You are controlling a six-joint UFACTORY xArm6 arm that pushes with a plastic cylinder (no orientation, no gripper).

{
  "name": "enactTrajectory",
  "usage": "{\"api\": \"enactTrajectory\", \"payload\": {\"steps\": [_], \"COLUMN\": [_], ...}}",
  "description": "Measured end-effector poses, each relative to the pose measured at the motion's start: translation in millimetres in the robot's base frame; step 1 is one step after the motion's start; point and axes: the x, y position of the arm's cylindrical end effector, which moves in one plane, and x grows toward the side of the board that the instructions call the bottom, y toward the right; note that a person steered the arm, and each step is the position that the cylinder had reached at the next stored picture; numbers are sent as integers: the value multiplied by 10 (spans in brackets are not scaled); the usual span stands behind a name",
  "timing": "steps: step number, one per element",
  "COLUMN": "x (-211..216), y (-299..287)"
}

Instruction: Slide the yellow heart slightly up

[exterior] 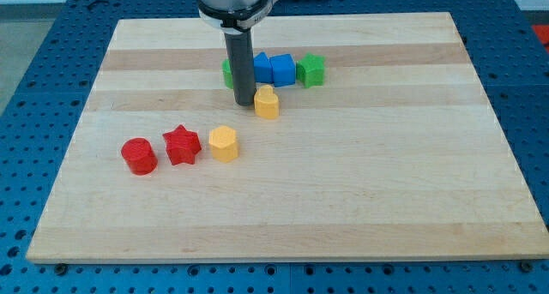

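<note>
While the rod stands upright near the counter's upper middle, the scene reads as follows.

Claw: none shows; the arm ends in a plain dark rod, so whether a claw is open or closed cannot be told.
My tip [244,103]: resting on the counter, just to the view's left of the yellow heart and apparently touching or nearly touching its side.
Yellow heart [268,103]: just below the row of blue and green blocks, a little above the counter's centre, with the rod at its left.
Blue blocks [274,69]: two side by side, directly above the yellow heart; the left one is partly hidden behind the rod.
Green block, right [311,70]: star-like, at the right end of the row, touching or nearly touching the blue one beside it.
Green block, left [227,72]: only a sliver visible behind the rod; shape unclear.
Yellow hexagon [223,144]: below and to the left of the heart, well apart from it.
Red star [182,145]: just left of the hexagon.
Red cylinder [139,155]: just left of the star, ending that lower row.
Counter [386,174]: pale wooden board on a blue perforated base.
</note>
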Motion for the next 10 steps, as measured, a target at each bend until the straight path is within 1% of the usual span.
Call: {"api": "enactTrajectory", "payload": {"steps": [1, 2, 3, 4, 5, 7, 9, 10], "x": [386, 417, 439, 469, 469, 145, 55, 87], "y": [-263, -263, -120, 189, 189, 189, 191, 188]}}
